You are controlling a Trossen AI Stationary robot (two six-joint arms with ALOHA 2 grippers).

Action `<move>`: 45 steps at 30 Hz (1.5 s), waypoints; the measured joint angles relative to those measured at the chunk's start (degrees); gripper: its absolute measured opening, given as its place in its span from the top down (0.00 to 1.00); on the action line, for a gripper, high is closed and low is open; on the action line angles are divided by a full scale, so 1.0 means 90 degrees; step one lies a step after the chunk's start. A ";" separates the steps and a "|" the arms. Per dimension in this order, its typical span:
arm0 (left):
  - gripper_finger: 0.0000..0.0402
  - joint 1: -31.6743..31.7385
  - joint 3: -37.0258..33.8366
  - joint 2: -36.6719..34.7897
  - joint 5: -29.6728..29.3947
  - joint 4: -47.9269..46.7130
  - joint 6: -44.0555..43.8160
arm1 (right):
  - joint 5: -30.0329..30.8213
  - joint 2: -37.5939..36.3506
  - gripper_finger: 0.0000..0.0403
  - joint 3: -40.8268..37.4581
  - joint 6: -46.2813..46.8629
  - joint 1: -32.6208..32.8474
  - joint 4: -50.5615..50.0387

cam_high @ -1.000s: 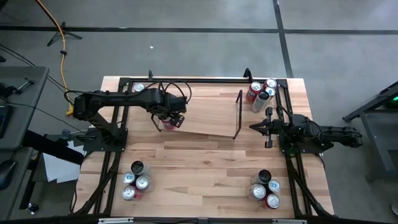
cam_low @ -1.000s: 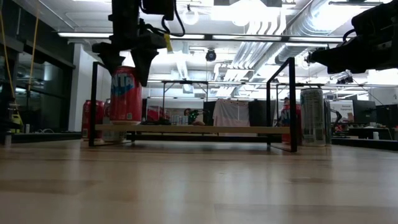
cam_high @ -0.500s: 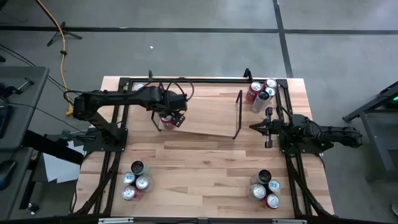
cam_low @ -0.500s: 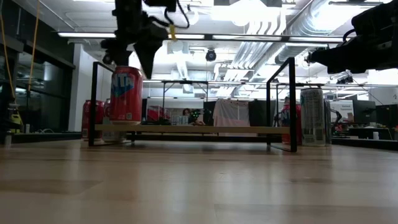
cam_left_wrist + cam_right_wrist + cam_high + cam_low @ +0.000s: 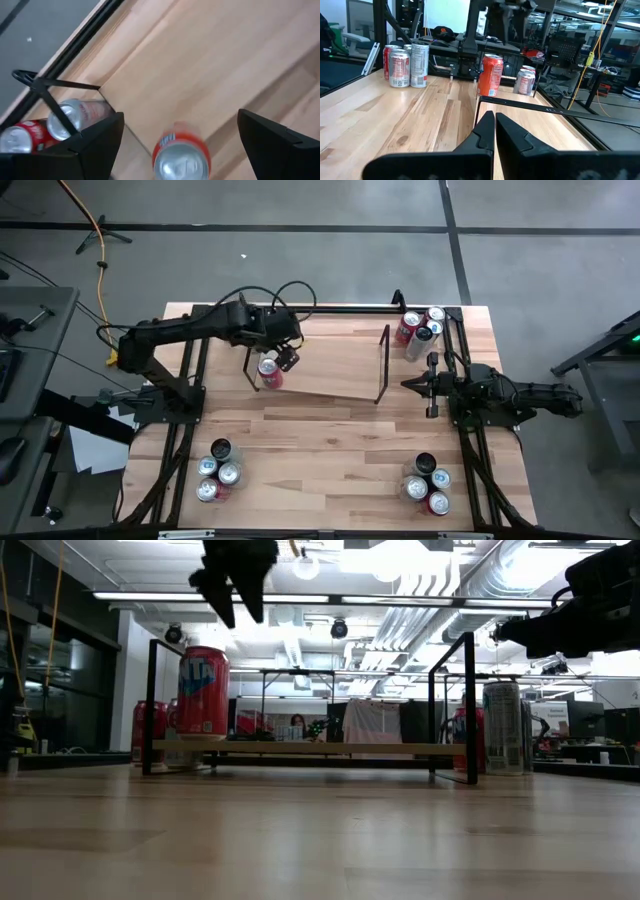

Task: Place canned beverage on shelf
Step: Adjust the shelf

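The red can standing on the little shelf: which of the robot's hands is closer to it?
The left. The left hand hangs open just above the red can on the shelf, not touching it. The right hand waits shut beyond the shelf's far end.

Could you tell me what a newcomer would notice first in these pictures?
A red can stands upright on the left end of the low black shelf, with the left tool open above it and clear of it. Clusters of cans sit at the table's corners, and the right tool waits shut at the shelf's right end.
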 joint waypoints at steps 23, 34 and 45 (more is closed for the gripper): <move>0.16 -0.1018 -0.2733 -0.4153 -0.0016 0.5459 0.0525 | 0.0267 0.0000 1.00 -0.0005 0.0100 -0.0007 0.0368; 0.16 -0.1023 -0.2747 -0.4313 -0.0030 0.5823 0.0717 | 0.2011 -0.0005 1.00 -0.0005 0.5145 -0.0008 0.4751; 0.16 -0.1016 -0.2746 -0.4313 -0.0145 0.5840 0.1022 | 0.1423 0.3410 1.00 0.2396 0.6006 0.0373 0.4138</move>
